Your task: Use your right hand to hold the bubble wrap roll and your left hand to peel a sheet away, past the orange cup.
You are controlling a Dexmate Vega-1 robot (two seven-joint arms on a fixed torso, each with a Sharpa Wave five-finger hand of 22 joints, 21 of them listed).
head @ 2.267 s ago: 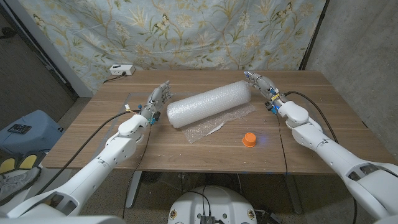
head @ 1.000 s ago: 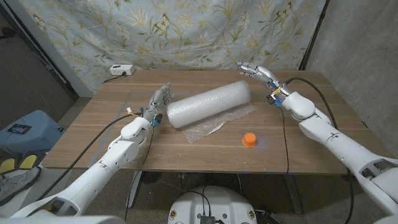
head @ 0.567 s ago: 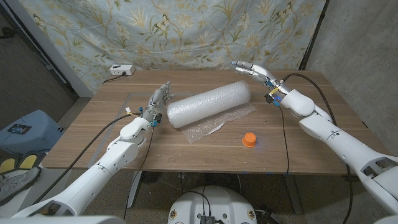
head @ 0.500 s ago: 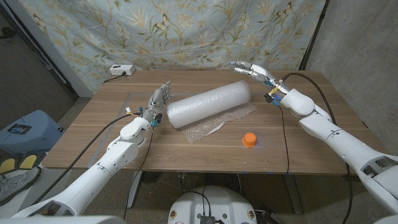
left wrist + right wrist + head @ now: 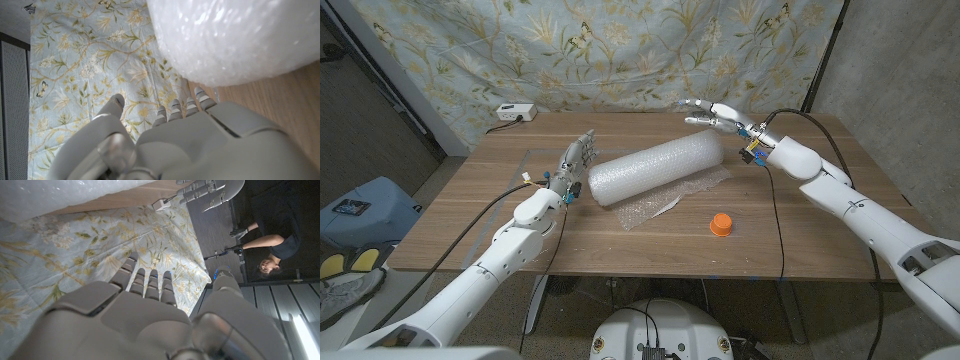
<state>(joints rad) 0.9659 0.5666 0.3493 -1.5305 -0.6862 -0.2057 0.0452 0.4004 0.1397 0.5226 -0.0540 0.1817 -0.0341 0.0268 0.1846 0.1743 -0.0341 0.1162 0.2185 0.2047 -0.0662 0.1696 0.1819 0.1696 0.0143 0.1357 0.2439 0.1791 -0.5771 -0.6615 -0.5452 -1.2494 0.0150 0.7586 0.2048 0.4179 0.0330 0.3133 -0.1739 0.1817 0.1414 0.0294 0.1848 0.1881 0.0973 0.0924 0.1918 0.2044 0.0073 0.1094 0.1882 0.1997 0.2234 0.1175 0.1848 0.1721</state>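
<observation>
Since the earlier frames the right hand [image 5: 712, 114] has swung up over the far end of the bubble wrap roll [image 5: 655, 168], fingers apart and empty, still reaching; it should next press down, while the open left hand [image 5: 576, 158] waits beside the near end.

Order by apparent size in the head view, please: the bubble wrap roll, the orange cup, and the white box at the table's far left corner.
1. bubble wrap roll, clearly largest.
2. white box.
3. orange cup; it looks close to the box, which lies farther from the camera, so this order is unsure.
</observation>
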